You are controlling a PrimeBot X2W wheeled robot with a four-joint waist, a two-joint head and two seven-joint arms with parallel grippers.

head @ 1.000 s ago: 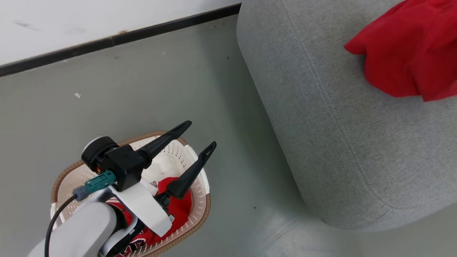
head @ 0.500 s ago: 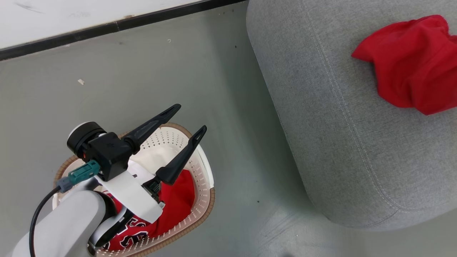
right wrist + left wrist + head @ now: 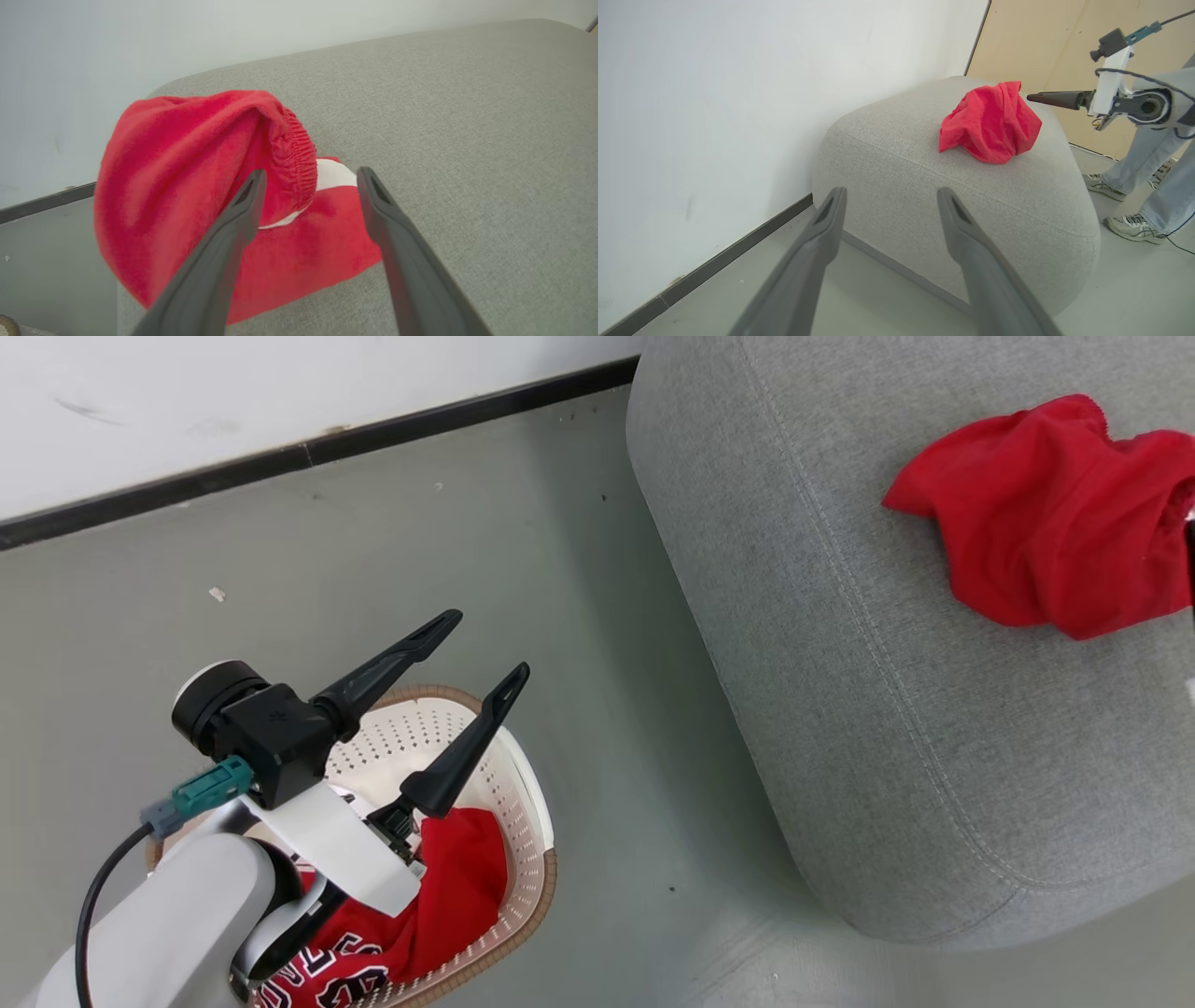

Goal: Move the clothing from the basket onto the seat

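The plain red garment (image 3: 1046,551) lies bunched on the grey seat (image 3: 887,728). My right gripper (image 3: 311,173) is open right at it, one finger on each side of its elastic edge, holding nothing. In the left wrist view the right gripper (image 3: 1029,97) points at the garment (image 3: 990,123) from the side. The red jersey (image 3: 457,887), dark lettering showing, lies in the cream basket (image 3: 534,840) on the floor at lower left. My left gripper (image 3: 485,644) is open and empty above the basket, fingers pointing toward the seat (image 3: 924,186).
A white wall with a black baseboard (image 3: 373,439) runs behind the grey floor (image 3: 607,709). A person's legs in jeans and sneakers (image 3: 1134,224) stand beyond the seat, near a wooden panel (image 3: 1041,37).
The head camera has shifted, so the plain garment shows more fully on the seat. My left gripper stays open over the basket.
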